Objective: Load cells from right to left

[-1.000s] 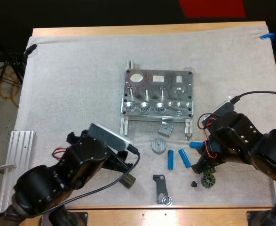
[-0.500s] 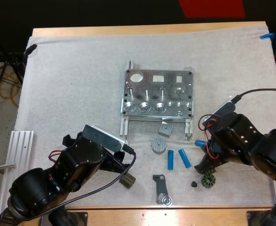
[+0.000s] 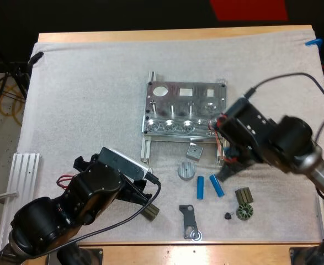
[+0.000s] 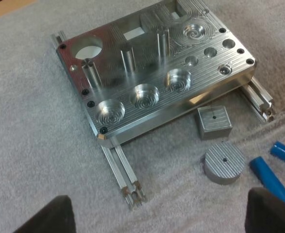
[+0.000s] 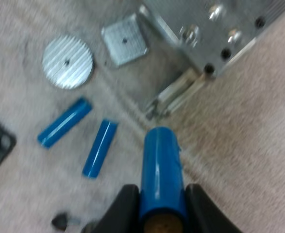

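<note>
While the metal fixture [image 3: 185, 110] sits mid-mat with every pocket bare, my right gripper [image 5: 161, 191] hangs at about four o'clock from it, beside the near right rail end, with its fingers clenched on one blue cell [image 5: 160, 160] from both sides. My left gripper [image 4: 157, 216] waits at seven o'clock, fingers spread wide with nothing between them, and two spare cells [image 3: 200, 187] lie side by side on the mat at five o'clock from the fixture. I judge this the carry of the first cell. Next I must stand it upright over the rightmost fitting pocket and lower it squarely so it does not jam.
</note>
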Motion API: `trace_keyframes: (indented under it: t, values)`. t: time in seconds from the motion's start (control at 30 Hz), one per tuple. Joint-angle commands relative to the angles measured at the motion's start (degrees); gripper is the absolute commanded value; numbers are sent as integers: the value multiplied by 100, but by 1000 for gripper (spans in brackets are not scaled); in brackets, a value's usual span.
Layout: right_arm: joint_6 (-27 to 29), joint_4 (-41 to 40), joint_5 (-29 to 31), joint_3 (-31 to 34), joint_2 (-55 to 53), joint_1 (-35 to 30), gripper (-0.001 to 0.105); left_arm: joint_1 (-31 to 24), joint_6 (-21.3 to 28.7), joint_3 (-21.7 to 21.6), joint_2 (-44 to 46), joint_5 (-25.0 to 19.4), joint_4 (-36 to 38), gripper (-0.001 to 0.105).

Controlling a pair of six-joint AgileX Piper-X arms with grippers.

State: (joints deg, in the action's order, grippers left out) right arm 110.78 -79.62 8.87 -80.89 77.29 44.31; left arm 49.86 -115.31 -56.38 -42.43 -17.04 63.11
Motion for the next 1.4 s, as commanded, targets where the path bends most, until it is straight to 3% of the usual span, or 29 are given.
trace_keyframes:
  t: [0.0, 0.2, 0.47, 0.8, 1.37]
  values:
    - [52, -51, 32, -203, 118, -127, 15, -1, -4, -62, 28, -74, 117, 69]
    - [52, -51, -158, -553, 611, -478, 15, -1, -4, -62, 28, -74, 298, 69]
    - [268, 11, 11, -582, 1231, -482, 15, -1, 59, -62, 28, -74, 298, 69]
    - [312, 729, 298, -582, 1838, -652, 15, -1, 123, -62, 28, -74, 298, 69]
    - [508, 1334, 224, -582, 2393, -1098, 15, -1, 171, -62, 28, -74, 298, 69]
